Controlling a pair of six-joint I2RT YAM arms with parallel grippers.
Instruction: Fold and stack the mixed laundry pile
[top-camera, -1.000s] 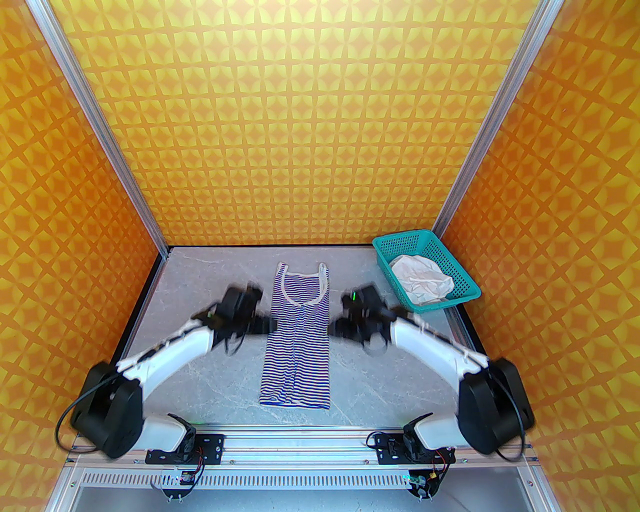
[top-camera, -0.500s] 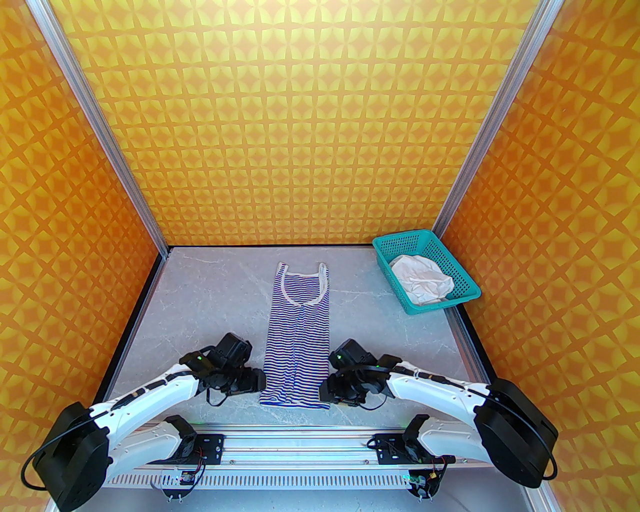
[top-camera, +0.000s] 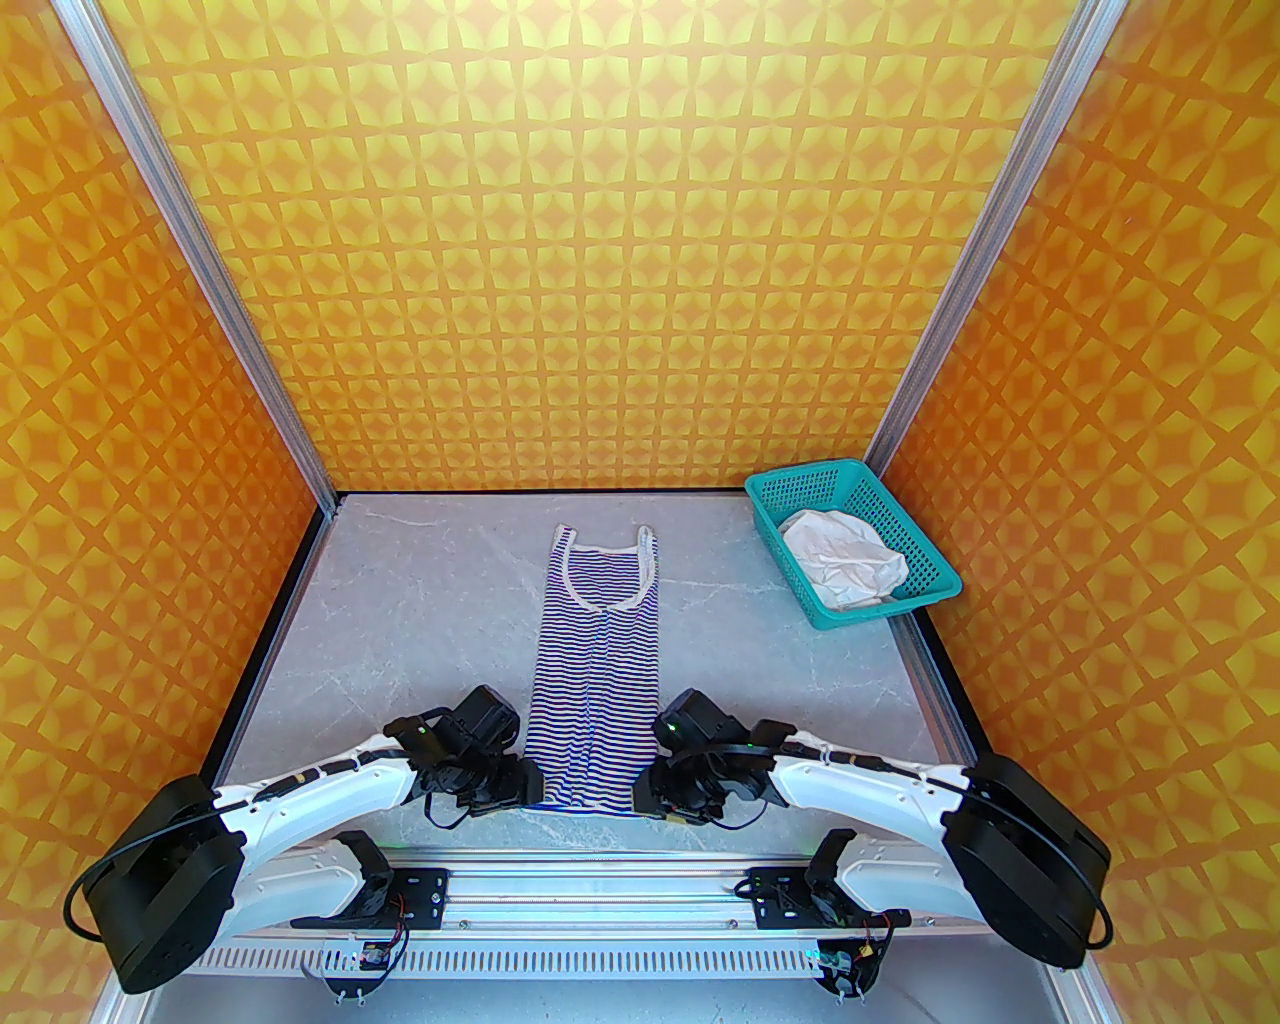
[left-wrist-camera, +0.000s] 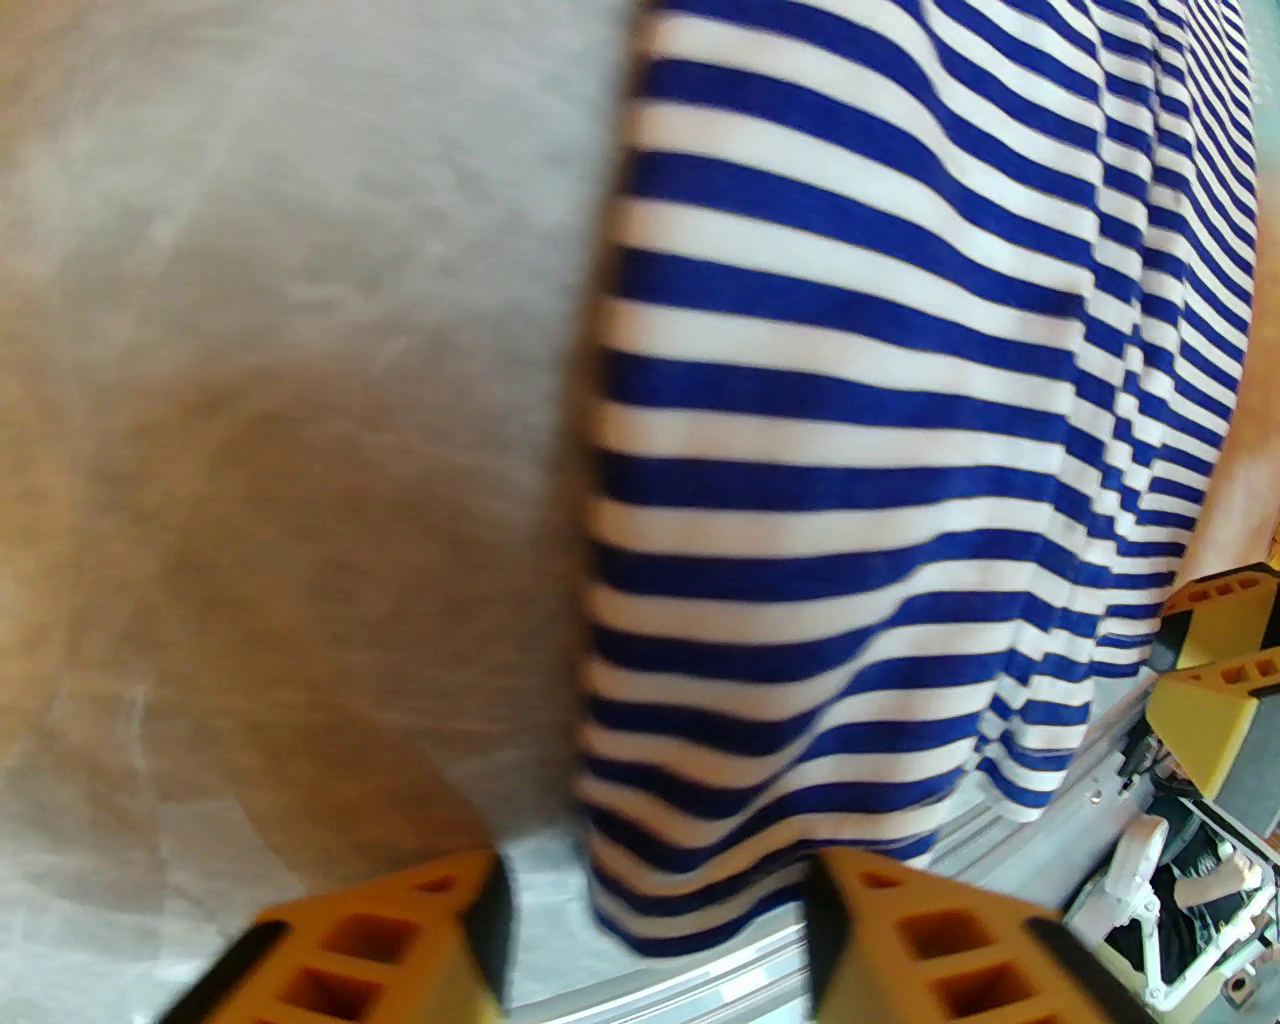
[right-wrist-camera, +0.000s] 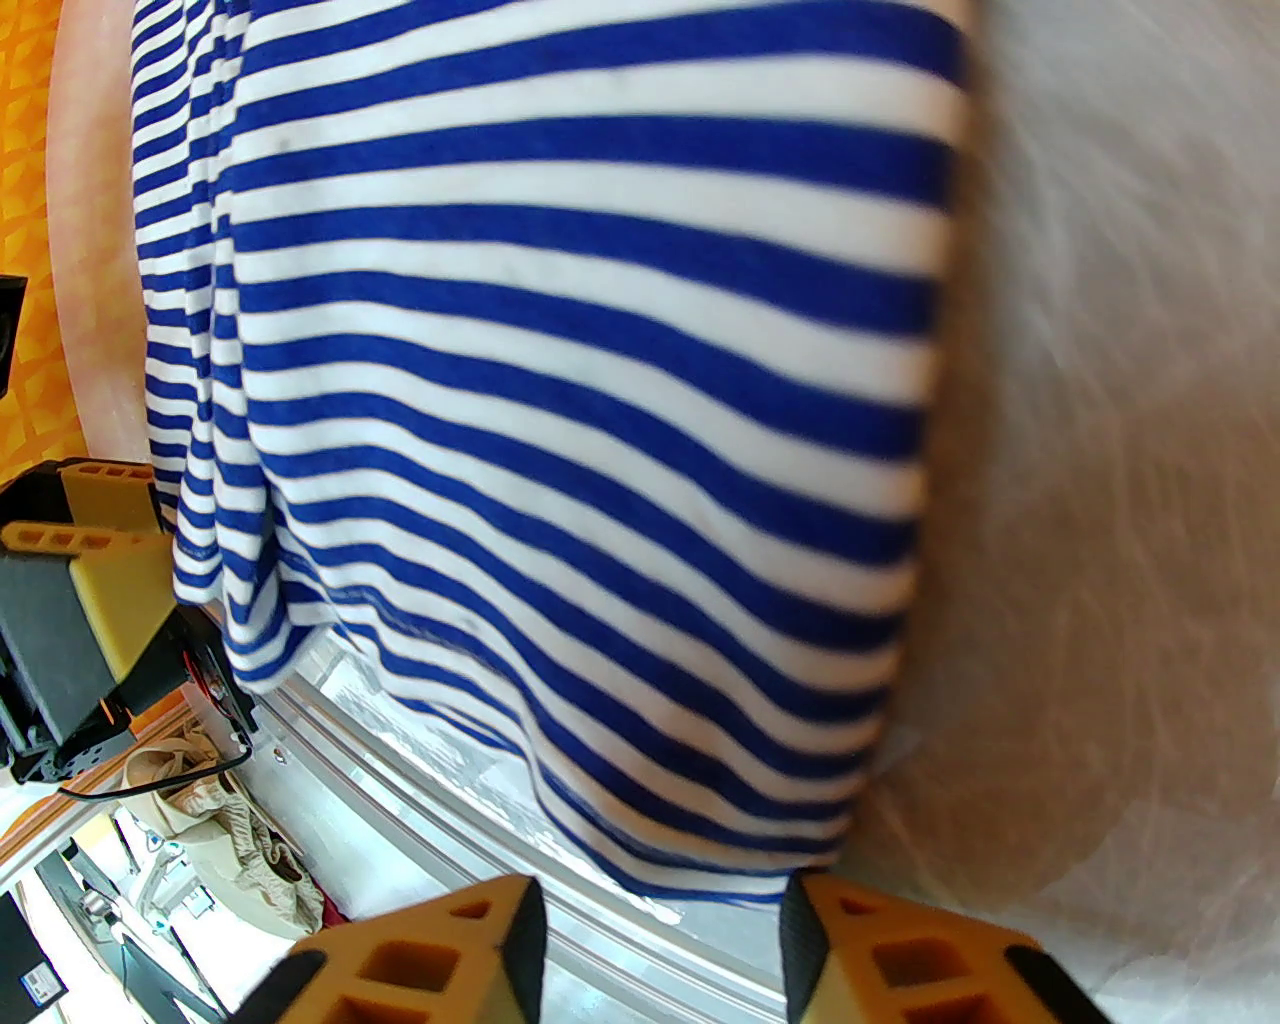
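The blue-and-white striped garment (top-camera: 598, 680) lies flat and lengthwise on the table, neckline at the far end and hem toward me. My left gripper (top-camera: 533, 786) sits low at the hem's left corner. In the left wrist view its jaws (left-wrist-camera: 660, 905) stand open with the corner of the striped cloth (left-wrist-camera: 850, 400) between them. My right gripper (top-camera: 644, 795) is at the hem's right corner, also open (right-wrist-camera: 660, 945), with the striped cloth's (right-wrist-camera: 560, 350) corner reaching in between its fingers. The white wrinkled cloth (top-camera: 845, 565) is bunched in the teal basket (top-camera: 805, 480).
The basket stands at the table's far right corner. The grey marble tabletop (top-camera: 420, 600) is walled by orange patterned panels on three sides. An aluminium rail (top-camera: 600, 875) runs along the near edge just behind the hem.
Both arms have drawn back from the garment's middle sides to its near hem corners and lowered. Both sets of jaws have narrowed somewhat. The garment and basket have not moved.
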